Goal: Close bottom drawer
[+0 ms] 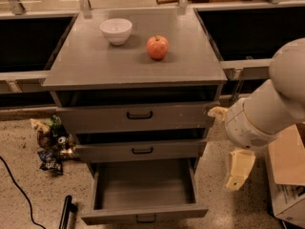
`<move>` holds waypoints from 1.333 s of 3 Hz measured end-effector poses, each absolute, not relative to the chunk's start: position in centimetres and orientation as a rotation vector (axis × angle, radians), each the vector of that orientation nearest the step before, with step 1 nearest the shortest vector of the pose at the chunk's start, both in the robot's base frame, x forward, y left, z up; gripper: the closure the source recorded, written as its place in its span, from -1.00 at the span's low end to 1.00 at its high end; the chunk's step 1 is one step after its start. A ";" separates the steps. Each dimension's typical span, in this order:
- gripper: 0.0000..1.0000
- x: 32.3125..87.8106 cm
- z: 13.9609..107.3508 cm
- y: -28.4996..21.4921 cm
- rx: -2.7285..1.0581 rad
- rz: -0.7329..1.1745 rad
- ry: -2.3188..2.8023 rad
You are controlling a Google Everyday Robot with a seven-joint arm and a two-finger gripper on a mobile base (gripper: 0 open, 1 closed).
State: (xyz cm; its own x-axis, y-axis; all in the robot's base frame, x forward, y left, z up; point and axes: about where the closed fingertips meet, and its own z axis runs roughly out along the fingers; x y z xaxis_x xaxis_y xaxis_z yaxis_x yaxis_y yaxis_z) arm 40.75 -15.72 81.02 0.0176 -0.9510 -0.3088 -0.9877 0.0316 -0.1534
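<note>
The grey cabinet has three drawers. The bottom drawer is pulled far out toward me; its shallow box shows empty, with a small black handle on the narrow front panel. The middle drawer and the top drawer stand slightly ajar. My white arm comes in from the right. My gripper, cream-coloured, hangs at the cabinet's right side, level with the middle drawer and apart from it.
A white bowl and a red apple sit on the cabinet top. Crumpled snack bags and a black cable lie on the floor at left. A cardboard box stands at right.
</note>
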 end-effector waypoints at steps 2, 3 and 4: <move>-1.00 39.9 67.9 -12.1 -2.115 0.366 1.868; -1.00 39.2 61.7 -10.3 -2.128 0.500 1.843; -1.00 38.3 55.1 -8.5 -2.090 0.659 1.860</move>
